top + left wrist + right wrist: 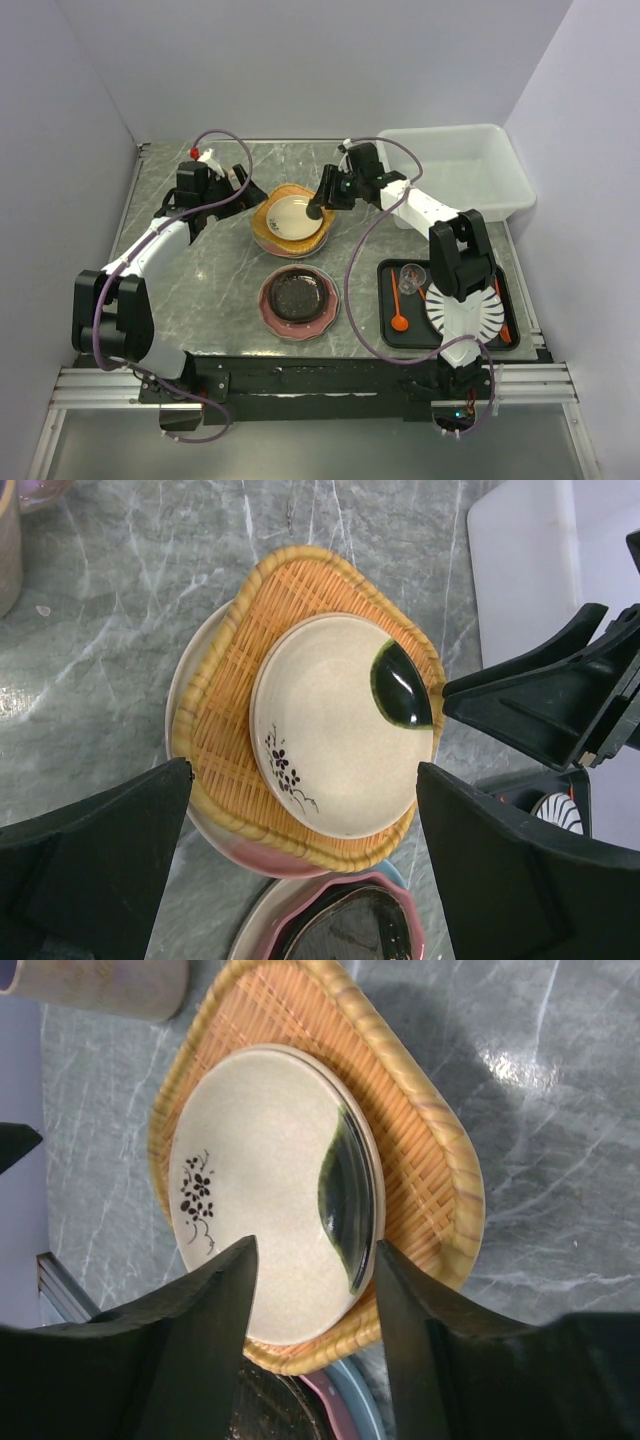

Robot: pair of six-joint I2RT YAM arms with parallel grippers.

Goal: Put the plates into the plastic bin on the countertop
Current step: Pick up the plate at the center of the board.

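Note:
A small cream plate [291, 220] with a dark green patch lies on an orange woven-look square plate [262, 213], which tops a stack on the countertop [190, 290]. My right gripper [315, 1248] is open astride the cream plate's [260, 1190] near rim, one finger over its face and the other outside it. My left gripper [302, 772] is wide open above the stack's left side, holding nothing. A second stack, with a black speckled plate [298, 296] in a pink one, sits nearer the arms. The plastic bin [500, 165] stands at the far right.
At the near right, a black tray [388, 330] holds a striped white plate [465, 310], an orange spoon [400, 310] and a glass [410, 275]. A pale cup [110, 985] stands beyond the orange plate. Walls close in on the left, back and right.

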